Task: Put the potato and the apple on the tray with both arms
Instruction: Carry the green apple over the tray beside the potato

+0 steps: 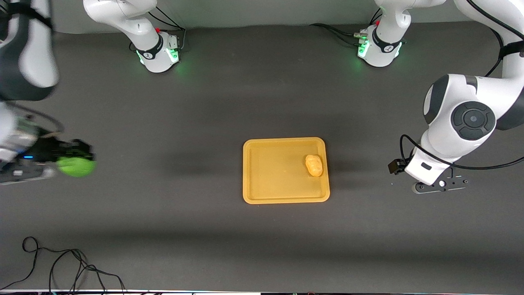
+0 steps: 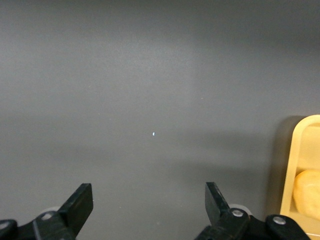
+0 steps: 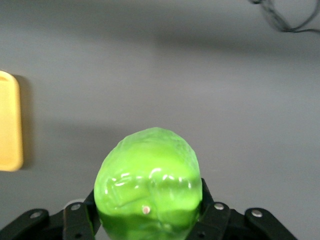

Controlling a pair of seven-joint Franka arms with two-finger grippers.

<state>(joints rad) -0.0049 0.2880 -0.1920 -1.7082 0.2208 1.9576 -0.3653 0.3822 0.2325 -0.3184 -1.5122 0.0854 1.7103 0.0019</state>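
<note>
Right gripper [image 1: 75,164] clamped on the apple [image 1: 77,166] above bare table at the right arm's end, left gripper [image 2: 149,205] spread wide and empty beside the tray [image 1: 262,192], potato [image 1: 314,165] lying in the tray.

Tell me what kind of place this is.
Probably a robotics lab bench: two arms bolted to a dark table, a toy potato on a plastic tray, and loose cables at the edge.
</note>
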